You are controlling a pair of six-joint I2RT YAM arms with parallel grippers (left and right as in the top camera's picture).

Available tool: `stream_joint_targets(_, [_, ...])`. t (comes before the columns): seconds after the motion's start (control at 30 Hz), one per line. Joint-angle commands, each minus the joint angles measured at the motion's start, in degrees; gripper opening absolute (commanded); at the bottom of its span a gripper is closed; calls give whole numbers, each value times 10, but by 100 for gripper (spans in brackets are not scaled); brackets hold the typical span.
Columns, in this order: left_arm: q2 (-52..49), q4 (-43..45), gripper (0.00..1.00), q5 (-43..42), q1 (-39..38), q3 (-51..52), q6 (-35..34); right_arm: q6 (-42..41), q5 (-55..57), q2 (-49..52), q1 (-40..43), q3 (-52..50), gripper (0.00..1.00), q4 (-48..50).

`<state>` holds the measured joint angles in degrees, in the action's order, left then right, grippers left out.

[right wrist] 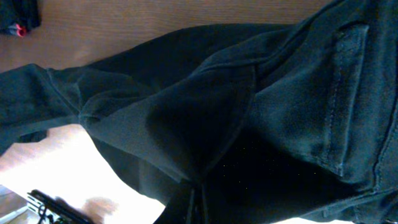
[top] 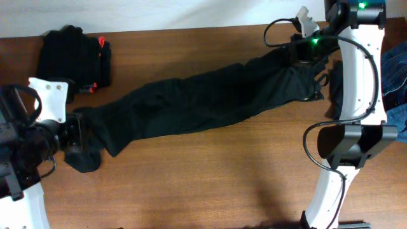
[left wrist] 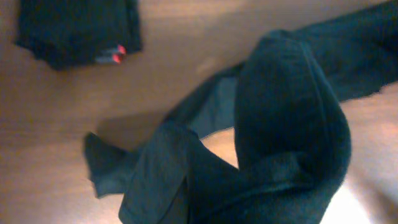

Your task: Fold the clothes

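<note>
Long black jeans (top: pixel 210 102) are held stretched in a slant above the brown table (top: pixel 222 178), legs to the left and waist to the upper right. My left gripper (top: pixel 81 138) is shut on the leg ends, which bunch into a dark lump beside it. At the far right, my right gripper (top: pixel 310 56) is shut on the waist end. In the left wrist view the jeans' legs (left wrist: pixel 286 124) hang in folds and hide the fingers. The right wrist view is filled by the jeans' seat with a back pocket (right wrist: pixel 354 99), and the jaws are buried in fabric.
A folded black garment with a red tag (top: pixel 75 57) sits at the table's far left corner and shows again as a black garment (left wrist: pixel 78 28) in the left wrist view. Blue denim (top: pixel 395 89) lies at the right edge behind the right arm (top: pixel 359 95).
</note>
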<state>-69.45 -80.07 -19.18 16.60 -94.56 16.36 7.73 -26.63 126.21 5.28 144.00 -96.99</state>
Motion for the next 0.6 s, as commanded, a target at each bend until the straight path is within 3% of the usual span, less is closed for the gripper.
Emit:
stream_joint_targets(0.0, [3, -19, 0, -38, -1, -12, -25, -19, 14, -64, 1, 12, 4, -4])
stream_joint_targets(0.2, [3, -59, 1, -37, -1, -11, -31, -40, 85, -148, 1, -17, 4, -4])
stream_joint_targets(0.57, [3, -59, 0, -35, -1, 27, -52, -40, 94, -304, 1, -257, 4, -3])
